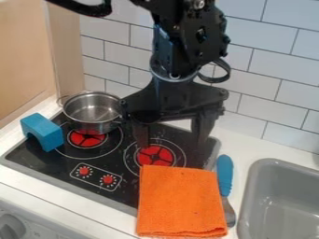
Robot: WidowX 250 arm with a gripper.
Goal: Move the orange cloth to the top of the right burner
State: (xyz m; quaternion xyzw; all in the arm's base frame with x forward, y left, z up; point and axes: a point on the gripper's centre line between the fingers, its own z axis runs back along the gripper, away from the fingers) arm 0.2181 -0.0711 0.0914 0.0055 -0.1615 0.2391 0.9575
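The orange cloth [181, 201] lies flat over the front right part of the stove and the counter's front area. Its upper edge reaches the front side of the right burner [163, 156], whose red centre shows behind the cloth. My gripper [170, 144] hangs over the back of that burner with its two fingers spread wide and nothing between them. It is behind the cloth and apart from it.
A metal pot [92, 114] stands at the left burner [87, 139]. A blue arch block [44, 133] rests on the stove's left edge. A blue-handled utensil [225, 175] lies right of the cloth, partly under it, beside the grey sink [248, 186]. Tiled wall behind.
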